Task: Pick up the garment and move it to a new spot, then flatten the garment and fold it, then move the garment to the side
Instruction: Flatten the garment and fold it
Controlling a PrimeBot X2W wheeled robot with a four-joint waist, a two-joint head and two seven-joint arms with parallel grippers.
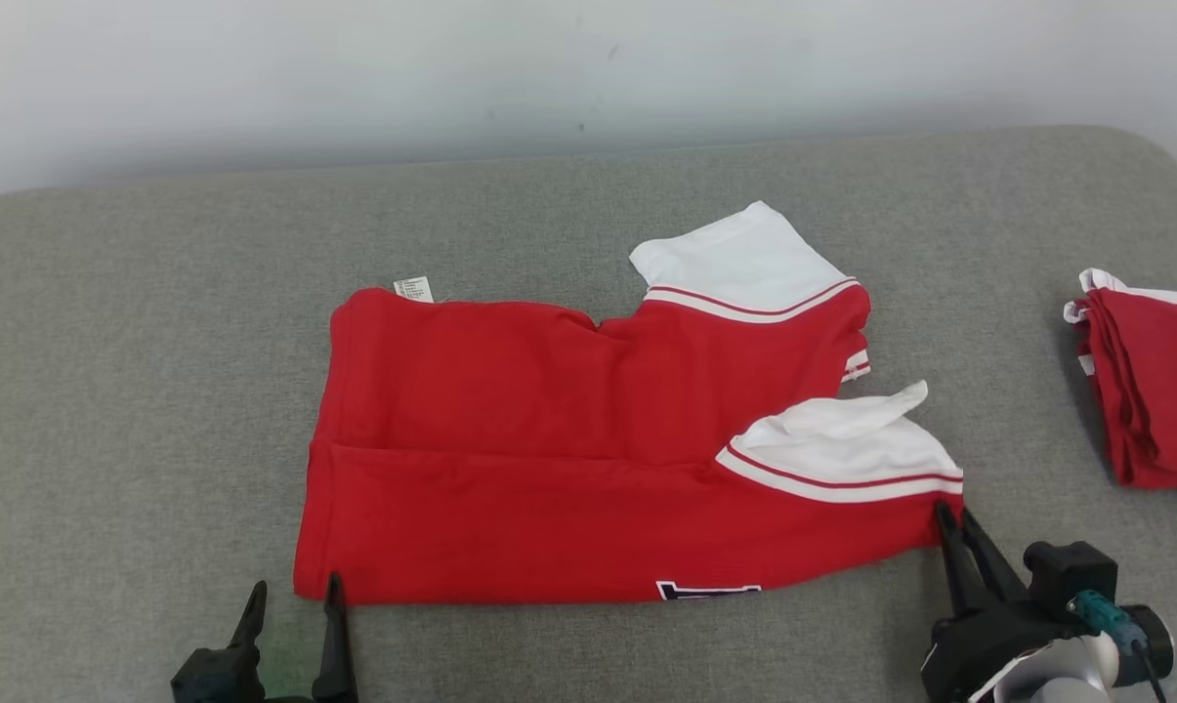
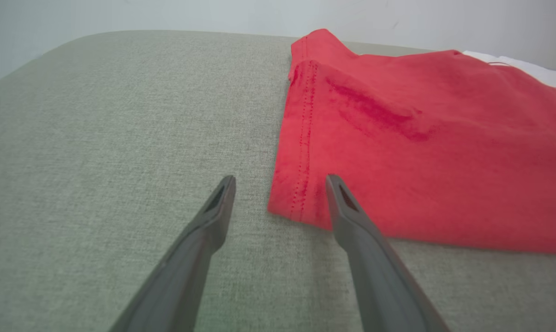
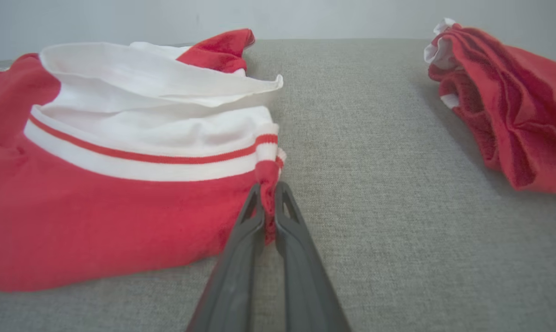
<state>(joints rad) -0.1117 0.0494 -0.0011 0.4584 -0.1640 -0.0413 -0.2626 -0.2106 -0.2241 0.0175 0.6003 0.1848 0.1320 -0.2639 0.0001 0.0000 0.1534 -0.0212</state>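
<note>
The red garment (image 1: 588, 469), white at the sleeves, is lying folded in the middle of the grey padded counter (image 1: 139, 391). The right fingers (image 1: 954, 537) are pinching its near right corner, closed on red cloth just below the white band. The left fingers (image 1: 334, 610) are standing spread open at its near left corner, one tip over the hem. Another red pile (image 1: 1155, 391) is lying well apart, at the counter's right edge.

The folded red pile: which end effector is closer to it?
Right. The right end effector, shut on a corner of the red shirt, sits left of the pile. The left end effector is open at the opposite corner.
</note>
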